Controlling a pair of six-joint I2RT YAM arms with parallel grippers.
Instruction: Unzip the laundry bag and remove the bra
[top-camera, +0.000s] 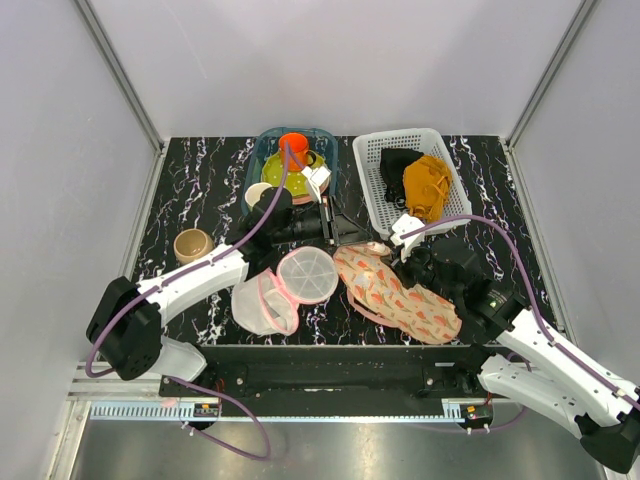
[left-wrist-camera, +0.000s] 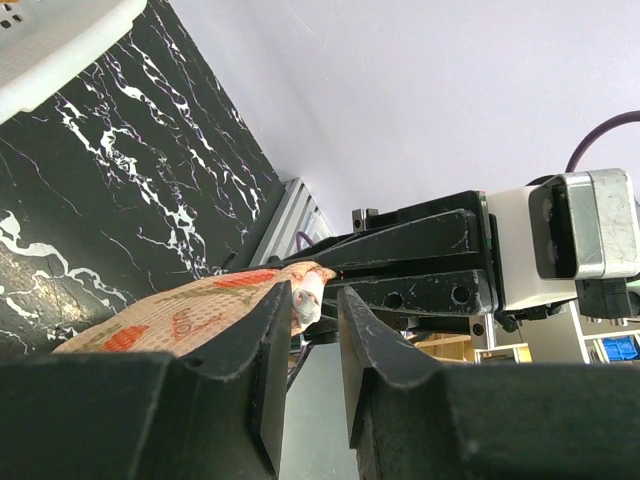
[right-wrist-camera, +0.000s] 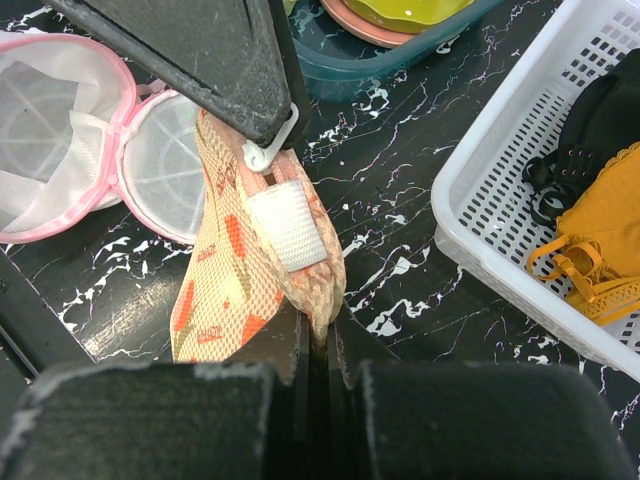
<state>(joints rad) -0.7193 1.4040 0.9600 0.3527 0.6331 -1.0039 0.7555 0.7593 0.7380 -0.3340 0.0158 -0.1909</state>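
At table front, overhead, laundry bag (top-camera: 400, 298): hangs from the right gripper, right of middle, zip shut as far as can be told.
Bra: not visible in any view; judged to be inside the closed bag.
Neighbours: round mesh pouch (top-camera: 285, 285) just beside the bag on its left; white basket (top-camera: 368, 190) behind it, apart.
Left wrist, left gripper (left-wrist-camera: 312, 300): jaws apart by a narrow gap, zip pull (left-wrist-camera: 303, 305) sitting in that gap, no firm pinch evident.
Bag fabric: peach print runs up to the pull, looks taut.
Right wrist, right gripper (right-wrist-camera: 320, 345): fingers pressed together, pinching a fold of the bag's near edge.
Pull from this side: white, at the tip of the opposite finger, just above a white tab (right-wrist-camera: 288, 228).
Risk, pull: small and free to swing; could slip out sideways if the jaws close off-centre.
Risk, anchor: thin pinch of fabric; could slide loose under a zip tug, so the whole bag drags instead of opening.
Risk, pouch: close enough to be swept along.
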